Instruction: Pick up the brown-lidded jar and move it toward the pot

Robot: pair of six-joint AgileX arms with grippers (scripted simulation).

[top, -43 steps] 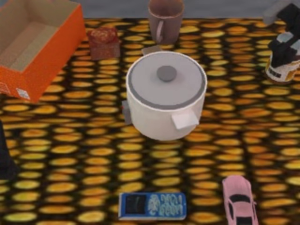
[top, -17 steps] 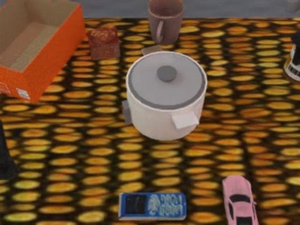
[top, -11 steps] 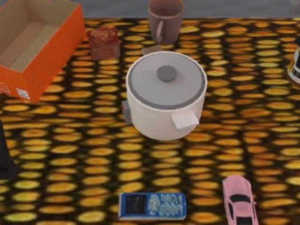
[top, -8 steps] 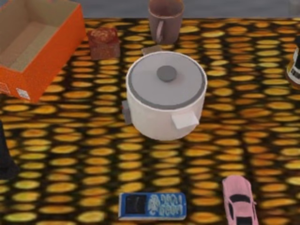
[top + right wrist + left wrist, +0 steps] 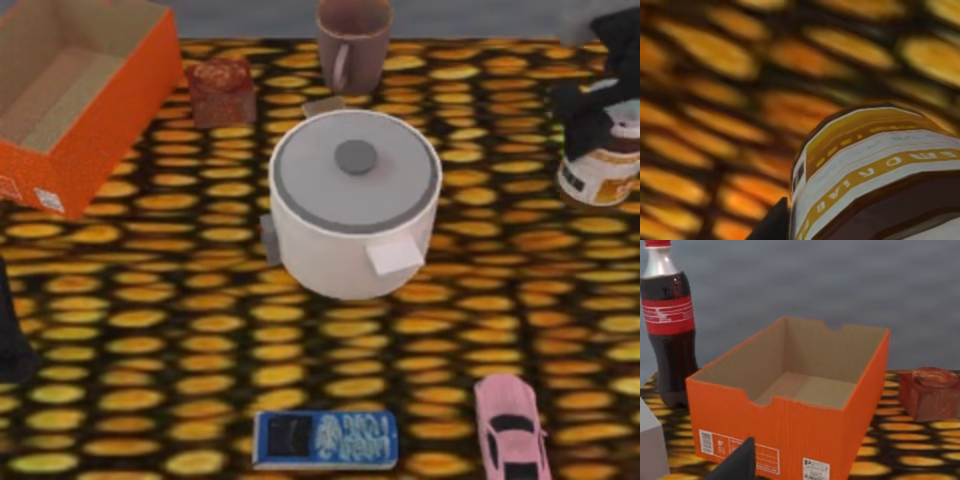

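The right pincer [image 5: 612, 110] is closed on the jar [image 5: 597, 172], gripping it by the top, well to the right of the pot [image 5: 354, 202] and near the counter's [image 5: 200, 330] right edge. In the right wrist view the jar [image 5: 875, 170] fills the lower corner, tilted, with the patterned counter blurred beneath it and no contact visible at its orange bottom edge; it looks lifted clear, though the top view alone would not settle that. So the pick-up part of the task seems done.

What is left is most of the carry. A wide stretch of bare counter lies between jar and pot, and nothing stands in that stretch; the mug [image 5: 353, 40] sits behind the pot and the pink toy car [image 5: 511, 425] lies nearer the front, right of the pot, both out of the straight path. The jar should travel leftward and be set down close to the pot's right side.

The left arm [image 5: 12, 340] is parked far to the pot's left, at the counter's edge; whether its pincer is open cannot be told.
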